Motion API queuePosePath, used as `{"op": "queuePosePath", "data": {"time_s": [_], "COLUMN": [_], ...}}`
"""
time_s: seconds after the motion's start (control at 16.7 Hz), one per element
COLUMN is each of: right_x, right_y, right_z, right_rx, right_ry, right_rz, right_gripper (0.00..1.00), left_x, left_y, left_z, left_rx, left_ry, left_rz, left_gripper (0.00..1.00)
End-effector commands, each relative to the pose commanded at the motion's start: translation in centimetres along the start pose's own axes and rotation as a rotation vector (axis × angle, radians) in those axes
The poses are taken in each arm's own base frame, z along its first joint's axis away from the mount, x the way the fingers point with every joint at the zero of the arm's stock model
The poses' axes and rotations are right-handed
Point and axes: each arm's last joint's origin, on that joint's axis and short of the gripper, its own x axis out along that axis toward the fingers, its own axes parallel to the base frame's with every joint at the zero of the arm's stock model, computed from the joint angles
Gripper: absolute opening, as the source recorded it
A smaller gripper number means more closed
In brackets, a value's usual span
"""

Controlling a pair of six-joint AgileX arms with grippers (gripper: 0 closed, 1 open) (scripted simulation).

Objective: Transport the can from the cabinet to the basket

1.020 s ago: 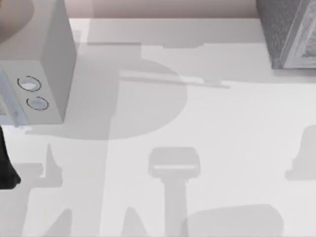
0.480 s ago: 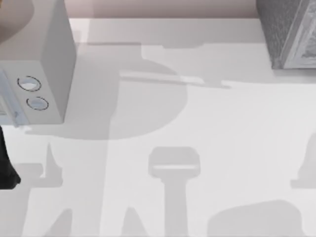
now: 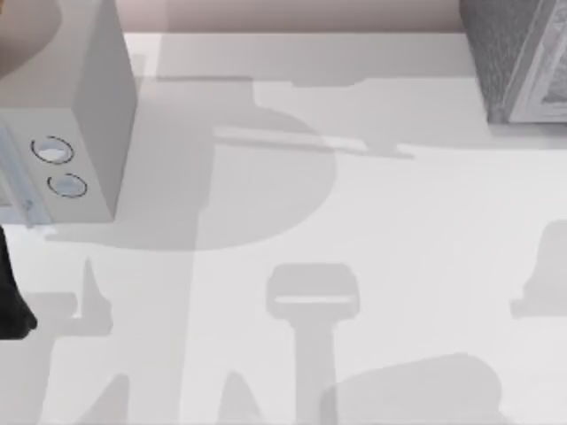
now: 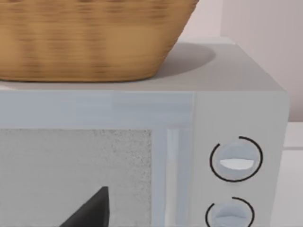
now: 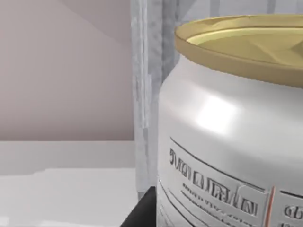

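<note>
Right gripper hard against can; opening can't tell.

Matte black left arm, dark pointed fingers, seemingly unmarked

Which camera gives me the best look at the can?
The right wrist view: the can looms close, upright, gold top and white printed side plain. The top view and the left wrist view give nothing of it.
</note>
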Motion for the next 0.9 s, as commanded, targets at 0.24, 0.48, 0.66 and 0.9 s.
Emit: {"op": "queuePosePath", "data": {"time_s": [0.24,0.48,0.66,0.9], "right_x": [2.8,8.3,13.7,20.1], "right_y": [1.3,4.5,8.6,16.1], "right_z": [4.3,7.8,8.3,5.1], "right_rx": [0.012,0.023,0.028,0.026], "right_ry": [-0.029,-0.038,-0.034,-0.018], "right_rz": [-0.001,0.0,0.002,0.004], "right_gripper": [0.0,0.0,0.0,0.0], "left_x": [0.0,0.0,0.0,0.0], "left_y": [0.0,0.0,0.0,0.0], "left_z": [0.0,0.0,0.0,0.0], "left_rx": [0.0,0.0,0.0,0.0], "left_ry": [0.0,0.0,0.0,0.0], "left_rz": [0.0,0.0,0.0,0.0], "left_gripper": [1.0,1.0,1.0,1.0]}}
